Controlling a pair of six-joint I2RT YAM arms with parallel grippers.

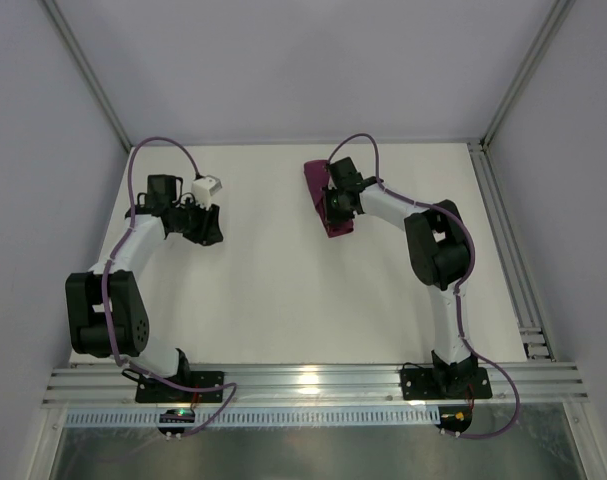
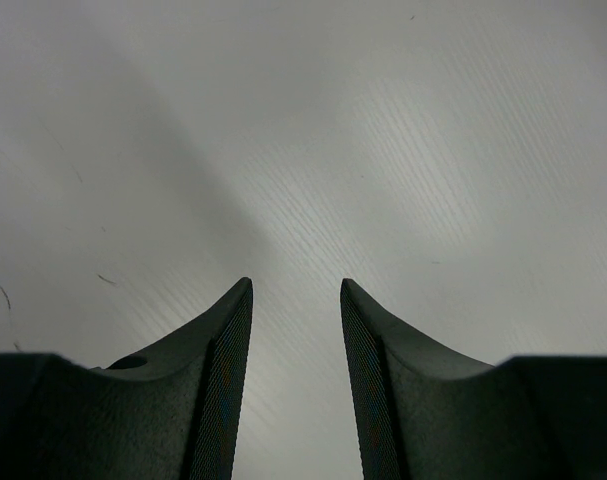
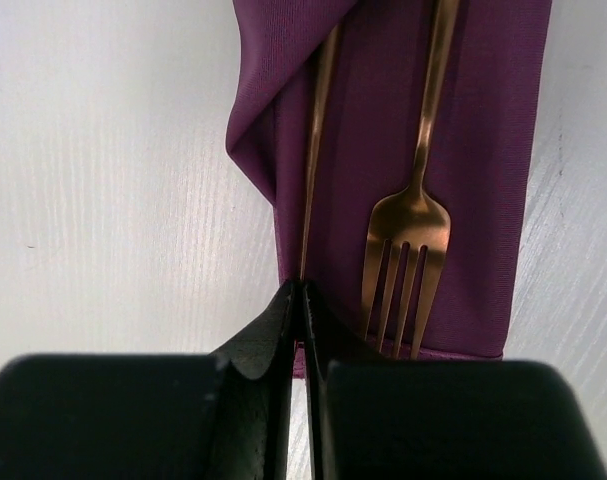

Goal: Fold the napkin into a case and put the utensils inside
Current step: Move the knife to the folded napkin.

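Note:
The magenta-purple napkin lies folded as a narrow case point(image 1: 315, 180) at the back middle of the table; in the right wrist view the case point(image 3: 483, 150) fills the upper right. A copper fork point(image 3: 408, 230) lies in it, tines toward the camera. A thin copper knife point(image 3: 318, 150) runs along the case's left fold, its near end between my right gripper's fingers. My right gripper point(image 3: 303, 288) is shut on the knife and sits over the case in the top view point(image 1: 335, 207). My left gripper point(image 2: 296, 285) is open and empty over bare table, at the back left point(image 1: 209, 234).
White table point(image 1: 283, 290) enclosed by grey walls. An aluminium rail point(image 1: 503, 230) runs along the right edge, and rails point(image 1: 313, 380) cross the near edge by the arm bases. The left gripper stands well to the left of the case.

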